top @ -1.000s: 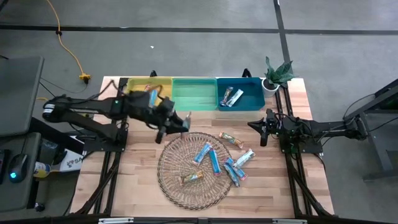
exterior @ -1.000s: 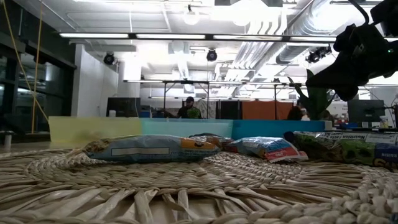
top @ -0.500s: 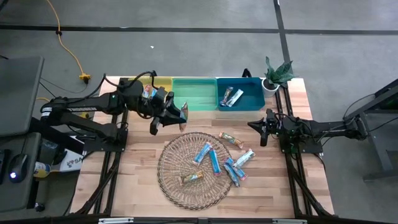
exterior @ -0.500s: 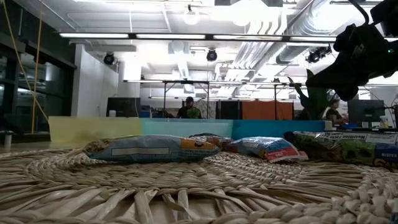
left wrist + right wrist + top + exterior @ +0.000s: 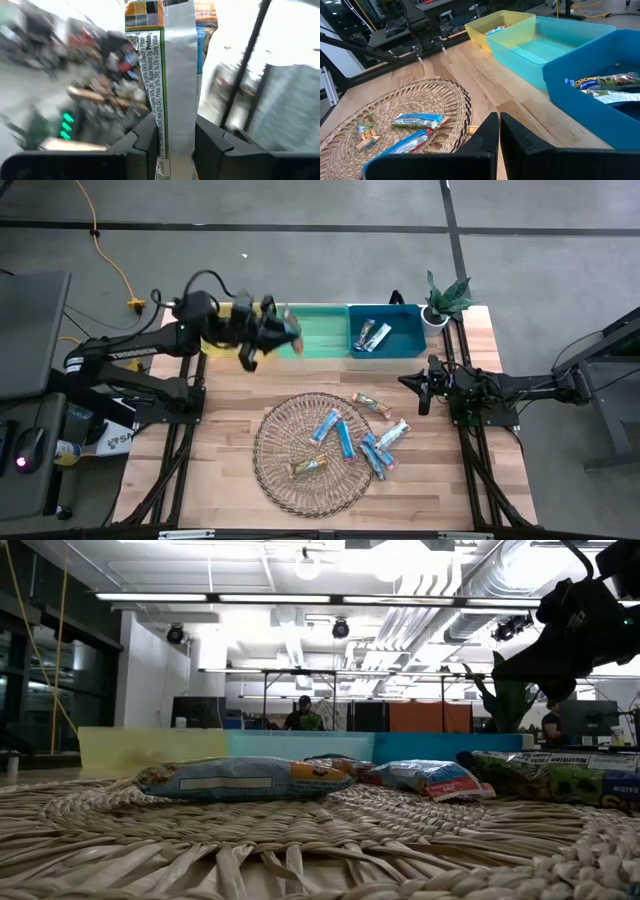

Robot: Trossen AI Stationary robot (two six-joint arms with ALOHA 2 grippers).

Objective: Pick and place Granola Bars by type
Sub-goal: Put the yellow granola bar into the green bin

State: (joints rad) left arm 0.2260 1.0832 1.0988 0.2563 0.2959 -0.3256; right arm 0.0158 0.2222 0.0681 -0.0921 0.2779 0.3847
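High view, left claw (image 5: 283, 330) raised over green bin (image 5: 312, 332), clamping orange-brown granola bar (image 5: 167, 75), right claw (image 5: 422, 389) closed.

wicker mat (image 5: 312, 452) mid-table, yellow bin (image 5: 232, 313), green bin (image 5: 318, 330), blue bin (image 5: 400, 340) in a row at back edge, plant (image 5: 444, 299) beside blue bin.

blurred: room behind held granola bar (image 5: 170, 75) | cut off: bar's top end | hidden: yellow bin (image 5: 222, 315) contents

Grey floor (image 5: 300, 205) — bright ceiling lights (image 5: 215, 597) beyond.
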